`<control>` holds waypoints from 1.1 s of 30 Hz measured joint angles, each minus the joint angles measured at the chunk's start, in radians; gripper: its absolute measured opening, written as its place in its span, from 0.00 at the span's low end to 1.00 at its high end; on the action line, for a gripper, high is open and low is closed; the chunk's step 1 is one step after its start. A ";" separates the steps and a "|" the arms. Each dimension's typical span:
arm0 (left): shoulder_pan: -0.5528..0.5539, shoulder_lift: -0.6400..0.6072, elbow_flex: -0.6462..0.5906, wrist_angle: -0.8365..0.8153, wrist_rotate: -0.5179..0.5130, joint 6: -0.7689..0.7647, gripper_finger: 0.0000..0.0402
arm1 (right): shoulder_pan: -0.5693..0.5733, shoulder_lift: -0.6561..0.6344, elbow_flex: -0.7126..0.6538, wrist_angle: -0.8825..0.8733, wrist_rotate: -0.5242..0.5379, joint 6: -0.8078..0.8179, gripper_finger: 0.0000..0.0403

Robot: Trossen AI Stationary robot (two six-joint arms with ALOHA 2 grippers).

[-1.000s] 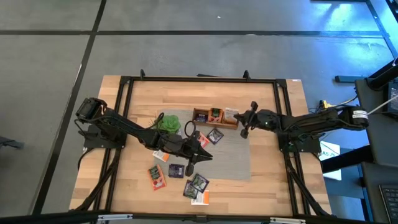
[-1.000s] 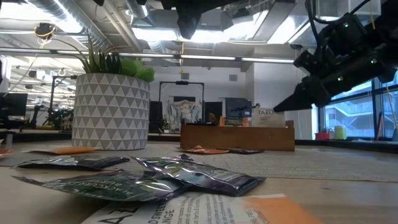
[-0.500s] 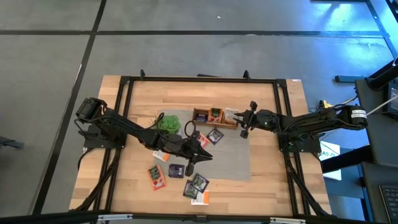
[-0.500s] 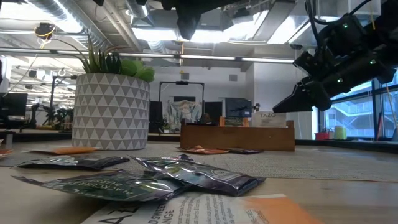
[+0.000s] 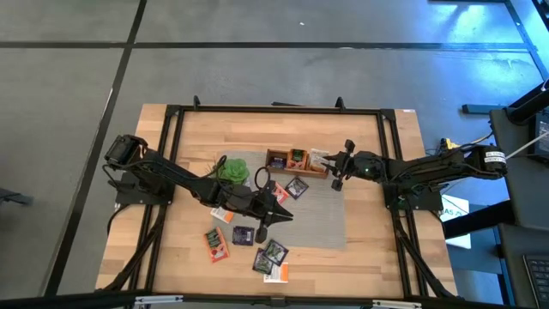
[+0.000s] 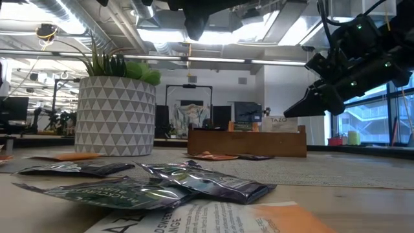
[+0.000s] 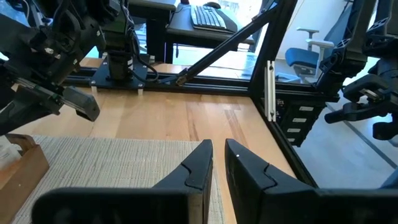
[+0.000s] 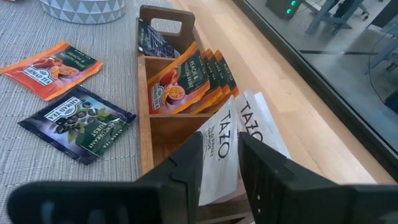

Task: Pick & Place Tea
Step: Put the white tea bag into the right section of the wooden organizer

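Brown wood forms a three-compartment box [image 8: 163, 121] at the centre of the high view, on a grey woven mat [image 5: 322, 215]. In the right wrist view its far compartment holds a dark sachet [image 8: 158, 42], the middle one a row of upright orange-and-green sachets [image 8: 186, 81], and the near one two white sachets [image 8: 242, 140] printed with dark lettering. The right gripper [image 8: 219, 171] sits over that near compartment with its fingers parted slightly, one on each side of a white sachet; whether they press on it cannot be told. On the mat beside the box, toward the left of that view, lie an orange sachet [image 8: 53, 67] and a dark purple sachet [image 8: 78, 123]. The left gripper [image 7: 217, 158] hangs just below centre in the high view, fingers nearly together with a thin gap and nothing between them. More loose sachets [image 5: 244, 245] lie scattered on the wooden table [image 5: 369, 257] below centre (orange, dark and white ones). A green plant in a patterned pot [image 6: 115, 107] stands left of the box.
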 joint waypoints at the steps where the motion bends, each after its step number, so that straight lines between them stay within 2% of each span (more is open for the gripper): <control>1: 0.000 0.000 0.000 0.000 0.000 0.000 0.10 | 0.000 0.000 0.000 0.000 0.000 0.000 0.26; 21: 0.000 0.000 0.000 0.000 0.000 0.001 0.11 | 0.000 -0.001 0.000 0.000 0.000 0.000 0.26; 27: 0.001 0.000 0.000 -0.003 -0.030 0.001 0.10 | 0.000 -0.001 0.000 -0.001 0.000 0.000 0.26; 33: 0.001 0.000 0.000 -0.009 -0.030 0.045 0.10 | 0.000 -0.001 0.000 -0.001 0.000 0.000 0.26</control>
